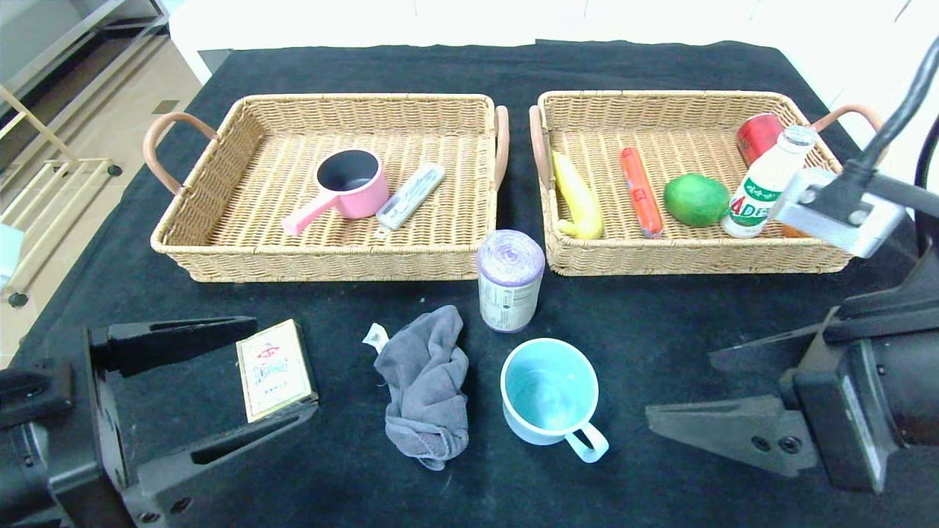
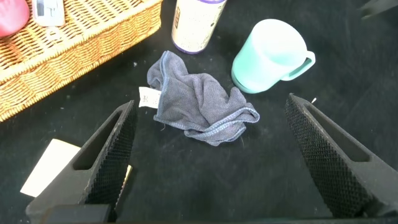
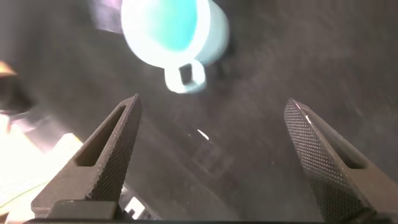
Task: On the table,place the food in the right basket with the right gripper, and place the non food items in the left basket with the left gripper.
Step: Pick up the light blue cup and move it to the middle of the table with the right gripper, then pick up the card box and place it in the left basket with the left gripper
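Observation:
My left gripper [image 1: 282, 367] hovers open at the table's front left, and a small card box [image 1: 276, 369] shows between its fingers in the head view. Ahead of it lie a crumpled grey cloth [image 2: 199, 106], a purple-topped roll [image 1: 510, 281] and a light blue mug [image 1: 550, 391]. My right gripper [image 1: 678, 389] stands open and empty at the front right, just right of the mug [image 3: 171, 31]. The left basket [image 1: 323, 258] holds a pink pot [image 1: 351, 185] and a white bar-shaped item [image 1: 411, 195]. The right basket [image 1: 697, 258] holds a banana [image 1: 577, 198], a sausage [image 1: 640, 192], a green fruit [image 1: 695, 199], a milk bottle [image 1: 766, 183] and a red can [image 1: 758, 134].
Both baskets stand side by side at the back of the black tablecloth [image 1: 660, 323], handles almost touching. A grey camera block [image 1: 840, 209] on a cable overlaps the right basket's near right corner. A metal rack [image 1: 44, 183] stands off the table's left edge.

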